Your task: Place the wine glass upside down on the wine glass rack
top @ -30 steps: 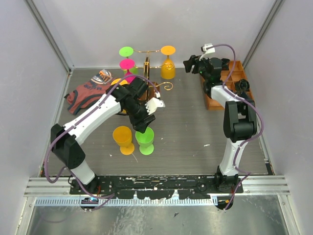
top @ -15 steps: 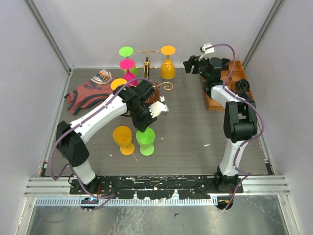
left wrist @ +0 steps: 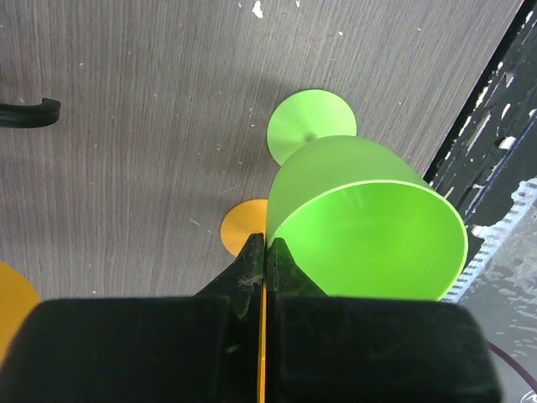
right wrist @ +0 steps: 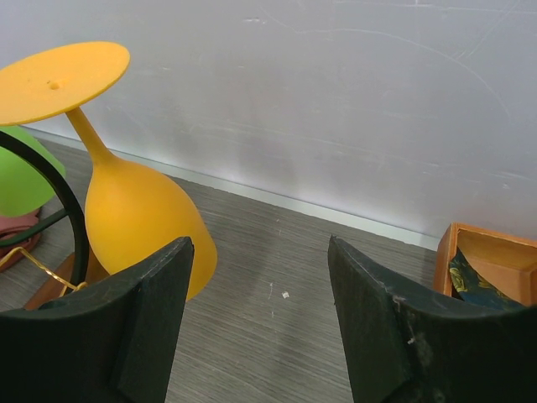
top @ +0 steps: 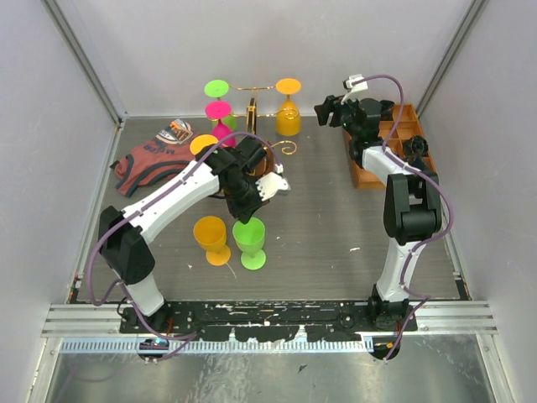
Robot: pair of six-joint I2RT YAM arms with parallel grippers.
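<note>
A green wine glass point(top: 249, 241) stands upright on its foot on the table, next to an upright orange glass point(top: 211, 235). My left gripper point(top: 249, 221) comes down onto it from above and is shut on its rim. In the left wrist view one finger sits inside the green wine glass point(left wrist: 369, 222) and the other outside, with my left gripper point(left wrist: 266, 243) pinching the wall. The wine glass rack point(top: 252, 109), gold wire on a dark wooden base, stands at the back with green, pink and orange glasses hanging upside down. My right gripper point(top: 325, 109) is open beside the rack, holding nothing.
An orange compartment tray point(top: 394, 155) sits at the back right under the right arm. A crumpled red cloth point(top: 144, 161) lies at the back left. In the right wrist view the hanging orange glass point(right wrist: 134, 218) is close to the left finger of my right gripper point(right wrist: 260, 252).
My left gripper has come down over the green glass and shut on its rim. The right arm has not moved.
</note>
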